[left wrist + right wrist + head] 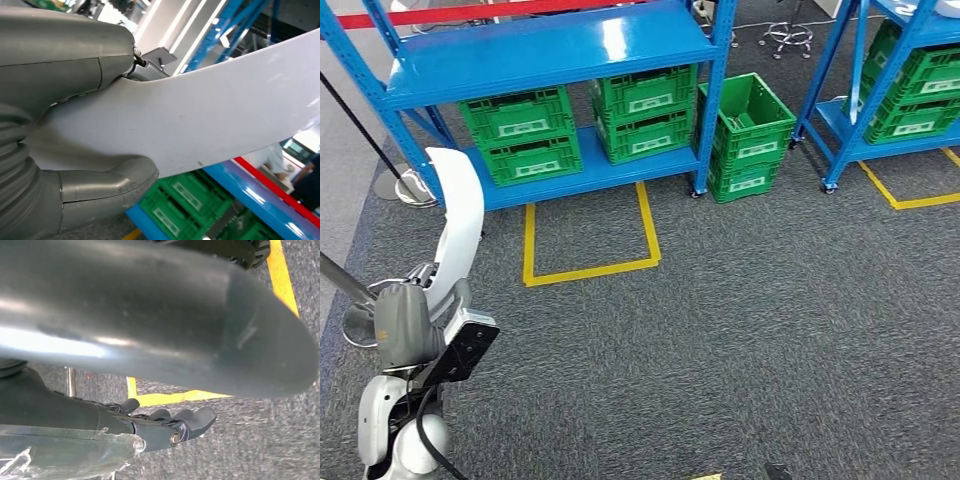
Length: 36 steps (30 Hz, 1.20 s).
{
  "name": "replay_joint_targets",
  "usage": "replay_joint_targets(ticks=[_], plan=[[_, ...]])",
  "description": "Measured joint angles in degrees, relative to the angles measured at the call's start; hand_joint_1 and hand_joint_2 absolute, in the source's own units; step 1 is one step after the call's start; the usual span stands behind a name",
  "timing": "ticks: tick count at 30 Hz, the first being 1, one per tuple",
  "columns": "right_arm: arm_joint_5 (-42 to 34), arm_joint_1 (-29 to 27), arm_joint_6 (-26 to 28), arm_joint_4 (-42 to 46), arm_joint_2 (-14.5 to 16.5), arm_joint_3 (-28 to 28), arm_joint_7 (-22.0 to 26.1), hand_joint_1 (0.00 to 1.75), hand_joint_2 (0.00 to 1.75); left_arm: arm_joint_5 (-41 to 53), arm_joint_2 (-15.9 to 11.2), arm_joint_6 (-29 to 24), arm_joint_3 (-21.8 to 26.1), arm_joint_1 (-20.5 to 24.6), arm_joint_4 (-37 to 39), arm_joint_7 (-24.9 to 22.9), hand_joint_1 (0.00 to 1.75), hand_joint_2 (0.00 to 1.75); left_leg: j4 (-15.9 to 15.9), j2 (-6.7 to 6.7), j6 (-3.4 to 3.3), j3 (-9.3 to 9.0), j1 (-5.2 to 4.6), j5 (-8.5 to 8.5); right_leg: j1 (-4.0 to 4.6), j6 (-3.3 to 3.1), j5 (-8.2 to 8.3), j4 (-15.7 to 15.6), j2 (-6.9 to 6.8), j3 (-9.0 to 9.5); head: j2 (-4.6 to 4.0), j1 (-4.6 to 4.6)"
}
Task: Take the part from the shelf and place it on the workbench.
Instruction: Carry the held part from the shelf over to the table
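The part [460, 215] is a long, curved white plastic shell. My left hand [406, 326] holds it at its lower end, low on the left of the head view, so that it stands upright above the carpet. In the left wrist view the thick grey thumb and fingers [105, 187] clamp around the white part [226, 110], which stretches away from the hand. My right hand [158, 355] hangs over the carpet, its dark fingers [188, 422] stretched out with nothing in them.
A blue shelf [546, 50] with green crates [524, 135] stands ahead, with another green crate [746, 135] on the floor beside it. A second blue shelf [848, 90] is at the right. Yellow tape [588, 268] marks the grey carpet. A person [307, 180] stands beyond the shelf.
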<state>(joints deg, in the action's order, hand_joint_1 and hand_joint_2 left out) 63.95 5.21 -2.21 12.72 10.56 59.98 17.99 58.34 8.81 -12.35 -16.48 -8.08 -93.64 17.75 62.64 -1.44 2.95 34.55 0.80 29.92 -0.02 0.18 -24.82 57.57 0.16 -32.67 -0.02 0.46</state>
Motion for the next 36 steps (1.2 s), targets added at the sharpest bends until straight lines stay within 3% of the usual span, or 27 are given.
replay_joint_targets(ticks=[1,3,4,5,7,8,10,11,13,15,17,18,20,22,23,26,28,30,32,33,34,36], plan=[[0.00,0.00,0.00,0.00,0.00,0.00,0.00,0.00,0.00,-0.01,0.00,0.01,0.00,0.00,0.00,0.00,1.75,1.75,0.14,0.02,0.00,0.06,0.00,0.08,0.00,-0.01,0.01,0.00,0.02,-0.01,0.00,-0.01],[0.14,0.05,-0.01,0.00,-0.01,0.01,0.01,0.00,0.00,-0.40,-0.01,0.32,0.00,-0.20,0.00,0.09,1.75,1.75,5.12,0.47,-0.11,2.30,-0.10,2.08,0.11,-0.12,0.28,0.01,0.93,-0.39,0.00,-0.06],[0.25,0.05,0.04,0.00,-0.01,0.01,0.05,0.00,0.00,-1.18,-0.03,0.57,0.01,-0.31,0.00,0.54,1.75,1.75,5.26,1.01,-0.46,2.11,-0.20,1.43,0.23,-0.09,0.59,0.02,2.13,-0.70,0.00,-0.10],[0.36,0.05,0.10,0.00,-0.02,0.02,0.13,0.00,0.00,-2.00,-0.06,0.80,0.01,-0.43,0.00,1.07,1.75,1.75,4.21,2.21,-0.90,1.26,-0.28,0.35,0.33,0.00,0.93,0.04,3.45,-1.03,0.00,-0.11],[0.44,0.11,0.37,0.00,-0.04,0.04,0.29,0.00,0.00,-3.32,-0.14,0.93,0.02,-0.47,-0.01,2.19,1.75,1.75,-3.75,4.77,-1.73,-2.97,-0.23,-3.36,0.60,0.47,1.42,0.39,5.62,-1.71,0.00,-0.09],[0.39,0.14,0.51,0.01,-0.09,0.07,0.34,0.00,0.00,-3.41,-0.17,0.88,0.03,-0.48,-0.02,2.40,1.75,1.75,-5.41,5.62,-1.83,-3.70,-0.20,-3.52,0.58,0.75,1.59,0.52,6.18,-2.09,0.00,-0.08],[0.11,-0.06,0.89,0.03,-0.28,0.28,0.38,0.00,0.00,-3.25,-0.17,0.61,0.07,-0.45,-0.02,2.64,1.75,1.75,-6.22,5.13,-1.99,-3.77,-0.14,-3.39,0.42,1.43,2.03,0.50,7.25,-2.86,0.00,-0.10],[-0.17,-0.27,1.07,0.05,-0.42,0.52,0.38,0.00,0.00,-2.93,-0.11,0.43,0.13,-0.38,-0.02,2.67,1.75,1.75,-6.33,4.58,-2.25,-3.70,-0.06,-3.57,0.44,1.76,2.02,0.59,7.08,-3.15,0.00,-0.07],[-0.69,-0.43,1.51,0.08,-0.60,1.11,0.29,0.00,0.00,-2.21,0.11,0.20,0.29,-0.26,-0.02,2.61,1.75,1.75,-6.59,3.20,-2.76,-3.71,0.19,-3.88,0.56,2.46,0.15,3.29,4.59,-4.60,0.00,0.58],[-1.01,-0.20,2.10,0.09,-0.56,1.56,0.18,0.00,0.00,-1.97,0.31,0.26,0.61,-0.26,-0.02,2.56,1.75,1.75,-6.59,1.66,-2.97,-3.68,0.11,-3.92,0.34,3.23,-3.82,10.37,1.40,-7.72,0.00,1.23],[-1.39,-0.10,2.72,0.09,-0.50,1.94,0.24,0.00,0.00,-2.33,0.60,0.33,1.01,-0.26,-0.02,2.67,1.75,1.75,-6.57,0.02,-2.97,-3.66,0.05,-3.90,-0.06,3.75,-6.02,16.15,0.32,-10.06,0.00,1.28],[-1.61,-0.15,2.95,0.10,-0.47,2.20,0.34,0.00,0.00,-2.85,0.82,0.38,1.22,-0.25,-0.02,2.86,1.75,1.75,-6.56,-0.69,-2.91,-3.68,0.07,-3.86,-0.24,3.91,-5.59,16.15,0.09,-9.76,0.00,1.30],[-1.95,-0.23,3.25,0.16,-0.45,2.75,0.58,0.00,0.00,-4.28,1.33,0.62,1.84,-0.25,-0.02,3.45,1.75,1.75,-6.54,-1.96,-2.65,-3.90,0.11,-3.71,-0.47,4.07,-2.42,9.96,-0.98,-5.95,0.00,1.31],[-2.17,-0.08,3.50,0.27,-0.30,3.13,0.61,0.00,0.00,-5.37,1.72,0.81,2.63,-0.25,-0.03,3.95,1.75,1.75,-6.45,-3.03,-2.07,-4.16,-0.13,-3.45,-0.26,3.61,-0.24,3.01,-2.81,-1.96,0.00,1.29],[-2.28,-0.01,3.63,0.32,-0.21,3.27,0.44,0.00,0.00,-5.74,1.87,0.88,3.04,-0.25,-0.04,4.20,1.75,1.75,-6.41,-3.47,-1.74,-4.25,-0.28,-3.38,-0.14,3.14,0.10,1.31,-3.30,-1.06,0.00,1.27],[-2.56,-0.18,4.04,0.39,-0.01,3.91,-0.42,0.00,0.00,-6.84,2.40,1.39,4.20,-0.29,-0.09,4.86,1.75,1.75,-6.42,-4.35,-0.74,-4.34,-0.30,-3.22,0.02,1.59,0.17,0.92,-2.00,-1.36,0.00,1.23],[-2.60,-0.32,4.26,0.45,0.10,4.26,-0.83,0.00,0.00,-7.34,2.62,1.78,4.90,-0.47,-0.21,5.05,1.75,1.75,-4.32,-2.46,-0.22,-3.48,-0.10,-1.43,-0.13,0.85,0.48,0.71,-0.89,-1.50,0.00,1.18],[-2.49,-0.22,4.33,0.48,0.33,4.44,-1.34,0.00,0.00,-7.72,2.66,1.99,5.65,-0.99,-0.33,5.31,1.75,1.75,2.26,0.17,-0.07,-0.46,-0.06,2.34,-0.20,0.35,0.71,0.60,0.39,-1.67,0.00,1.06],[-2.29,-0.21,4.39,0.48,0.70,4.60,-1.88,0.00,0.00,-8.43,2.79,2.00,6.50,-1.77,-0.44,6.10,1.75,1.75,8.94,0.92,-0.14,2.87,-0.13,4.77,-0.13,0.12,0.83,0.61,1.85,-1.84,0.00,0.98],[-2.21,-0.32,4.44,0.48,0.87,4.67,-2.05,0.00,0.00,-9.03,2.91,2.02,6.94,-2.11,-0.58,6.72,1.75,1.75,9.86,1.05,-0.21,3.47,-0.15,4.37,-0.11,0.12,0.88,0.62,2.64,-1.88,0.00,0.99],[-2.13,-0.44,4.51,0.49,1.02,4.74,-2.17,0.00,0.00,-9.65,3.08,2.08,7.36,-2.35,-0.80,7.35,1.75,1.75,8.68,1.20,-0.30,3.06,-0.15,2.90,-0.13,0.18,0.94,0.64,3.45,-1.88,0.00,0.99],[-1.81,-0.54,4.57,0.50,1.21,4.90,-2.34,0.00,0.00,-9.42,3.38,2.11,8.07,-2.55,-1.30,8.13,1.75,1.75,2.07,3.02,-0.43,0.10,0.03,-1.32,-0.19,0.52,1.09,0.74,4.99,-1.96,0.00,0.99]])
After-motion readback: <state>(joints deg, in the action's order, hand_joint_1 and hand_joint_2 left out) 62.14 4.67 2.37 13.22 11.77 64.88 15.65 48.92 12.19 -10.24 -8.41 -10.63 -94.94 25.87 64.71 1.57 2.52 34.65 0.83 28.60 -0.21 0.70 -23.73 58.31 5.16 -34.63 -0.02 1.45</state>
